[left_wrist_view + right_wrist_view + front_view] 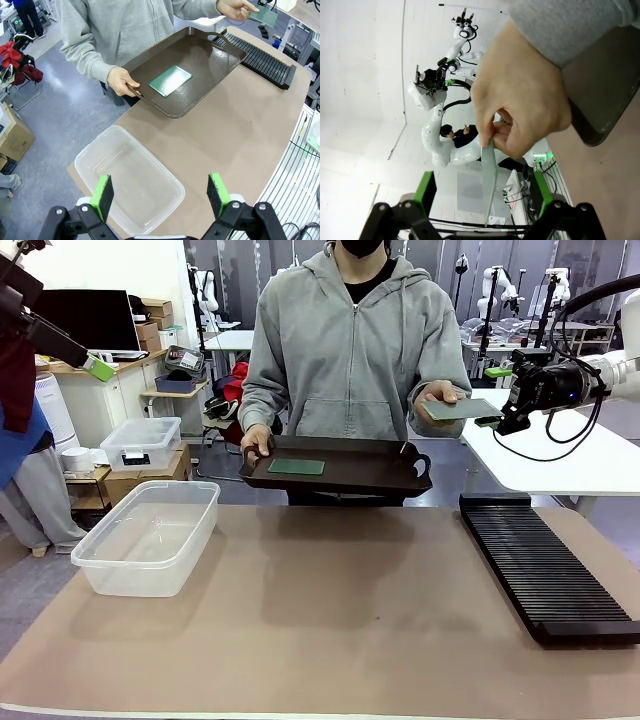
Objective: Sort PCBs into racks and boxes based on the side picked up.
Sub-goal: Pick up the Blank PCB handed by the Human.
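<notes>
A person holds a dark brown tray [380, 472] with one green PCB [296, 467] [170, 80] lying flat on it. The person's other hand [520, 100] holds a second PCB [460, 408] [490, 180] out sideways. Its free edge sits between the fingers of my right gripper [492, 397] [484, 195], which is open with both pads clear of the board. My left gripper [98, 366] [160, 195] is open and empty, raised high above the clear tub [150, 535] [130, 180]. The black slotted rack [545, 565] [260, 57] lies at the table's right.
A tan mat [330, 630] covers the table. A smaller lidded clear box [140, 443] stands on cartons beyond the tub. A white table [580, 460] stands behind the rack, under my right arm.
</notes>
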